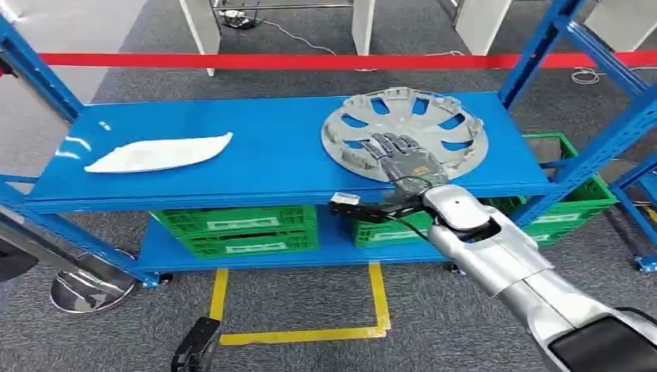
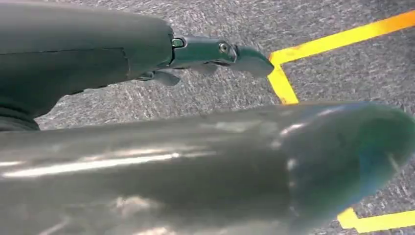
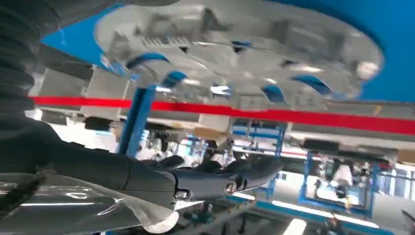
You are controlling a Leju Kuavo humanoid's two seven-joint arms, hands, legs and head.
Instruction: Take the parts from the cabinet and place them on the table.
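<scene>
A silver spoked wheel cover (image 1: 422, 116) lies flat on the right part of the blue shelf (image 1: 271, 147). My right hand (image 1: 404, 161) reaches over its near rim with the fingers spread and nothing in its grip. From the right wrist view the cover (image 3: 235, 54) stands a little apart from the outstretched fingers (image 3: 230, 178) of that hand (image 3: 147, 176). A flat white part (image 1: 159, 153) lies on the left part of the same shelf. My left hand (image 1: 197, 346) hangs low over the floor, its fingers (image 2: 215, 51) straight and holding nothing.
Green crates (image 1: 240, 225) (image 1: 573, 201) sit on the lower shelf. Blue uprights (image 1: 542, 46) frame the shelf at both ends. A red barrier tape (image 1: 271, 60) runs behind. Yellow tape (image 1: 310, 335) marks the carpet in front, and a round metal stand base (image 1: 85, 291) sits at the left.
</scene>
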